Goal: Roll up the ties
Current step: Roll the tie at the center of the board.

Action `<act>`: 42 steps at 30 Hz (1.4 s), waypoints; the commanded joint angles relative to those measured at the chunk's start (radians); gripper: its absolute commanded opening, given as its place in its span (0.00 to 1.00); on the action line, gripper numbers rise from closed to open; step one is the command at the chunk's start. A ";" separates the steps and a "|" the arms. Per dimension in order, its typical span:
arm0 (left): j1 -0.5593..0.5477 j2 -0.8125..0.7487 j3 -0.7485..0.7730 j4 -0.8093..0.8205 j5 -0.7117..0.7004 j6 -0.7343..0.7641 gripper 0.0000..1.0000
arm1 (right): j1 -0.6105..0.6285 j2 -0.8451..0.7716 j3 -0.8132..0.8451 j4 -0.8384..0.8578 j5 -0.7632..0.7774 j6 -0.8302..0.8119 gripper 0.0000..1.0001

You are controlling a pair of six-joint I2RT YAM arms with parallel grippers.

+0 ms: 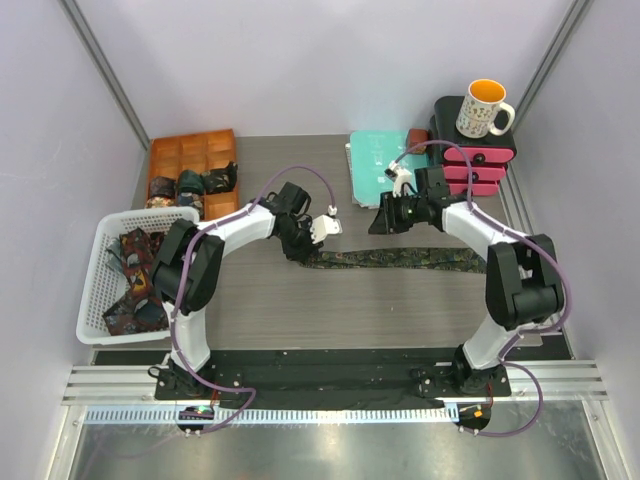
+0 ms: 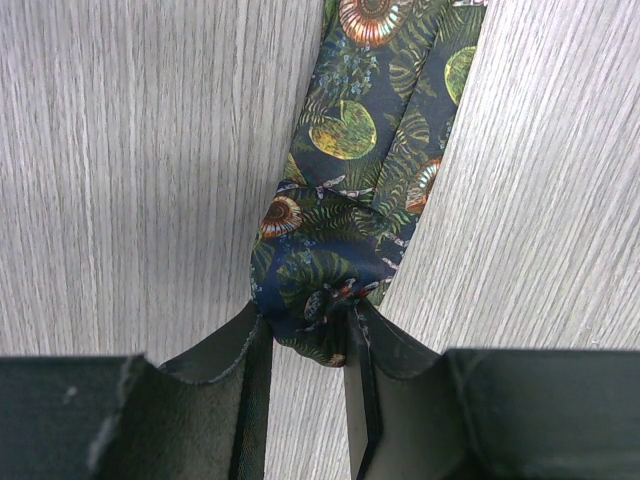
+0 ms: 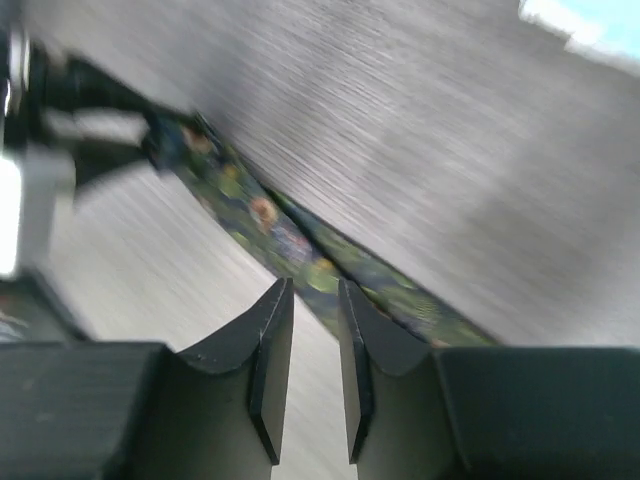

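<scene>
A dark green-black patterned tie lies as a flat strip across the middle of the table. My left gripper is at its left end. In the left wrist view it is shut on the bunched end of the tie, which runs away doubled over. My right gripper hovers just above and behind the tie's middle. In the blurred right wrist view its jaws stand a narrow gap apart with nothing between them, and the tie passes just beyond the tips.
A white basket at the left holds several loose ties. An orange compartment tray behind it holds rolled ties. A teal folder lies at the back. Pink drawers carry a mug.
</scene>
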 commanded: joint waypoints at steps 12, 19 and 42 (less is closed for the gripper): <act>-0.006 0.021 -0.044 -0.049 -0.052 0.011 0.06 | 0.182 0.206 -0.084 0.512 -0.034 1.015 0.44; -0.006 0.026 -0.038 -0.047 -0.050 0.005 0.06 | 0.240 0.314 -0.041 0.589 0.003 1.104 0.46; -0.004 0.038 -0.026 -0.055 -0.058 0.005 0.06 | 0.292 0.404 -0.005 0.578 0.004 1.075 0.13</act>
